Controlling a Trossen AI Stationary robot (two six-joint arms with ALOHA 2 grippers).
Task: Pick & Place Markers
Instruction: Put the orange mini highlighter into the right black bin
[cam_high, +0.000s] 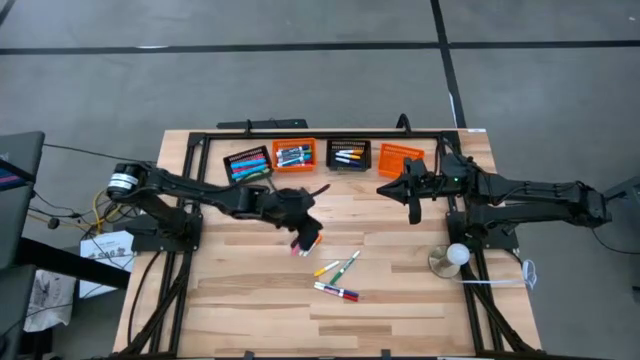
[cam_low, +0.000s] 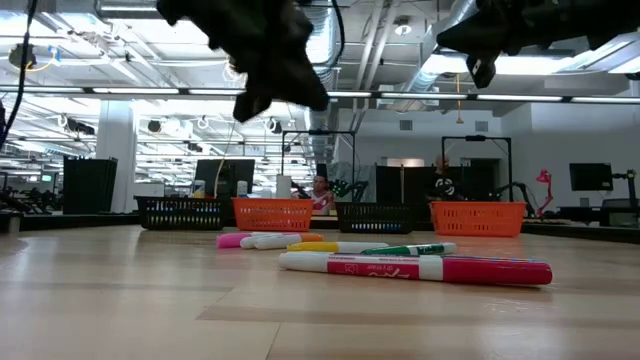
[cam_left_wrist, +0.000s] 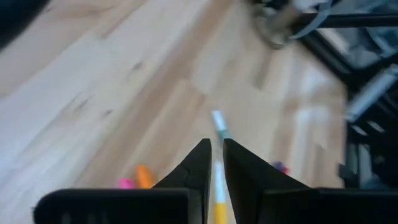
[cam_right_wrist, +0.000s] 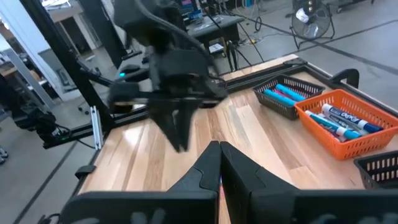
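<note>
Several markers lie flat and loose on the wooden table (cam_high: 250, 310): a pink one (cam_high: 299, 247), a yellow one (cam_high: 327, 268), a green one (cam_high: 347, 265), a red one and a blue one (cam_high: 337, 292). My left gripper (cam_high: 312, 240) hangs in the air well above the markers, slanting down. Its fingers (cam_left_wrist: 200, 163) stand only a narrow slit apart, with nothing between them. Through the slit the left wrist view shows a yellow-and-white marker (cam_left_wrist: 218, 127) lying on the table. My right gripper (cam_high: 382, 188) waits shut, high up by the far right basket.
Four mesh baskets stand in a row at the far edge: black (cam_high: 247, 163), orange (cam_high: 294, 155), black (cam_high: 348, 154), orange (cam_high: 402, 158); the first three hold markers. A round stand with a white ball (cam_high: 455, 257) sits at the right. Black frame rails (cam_high: 190, 270) border the table.
</note>
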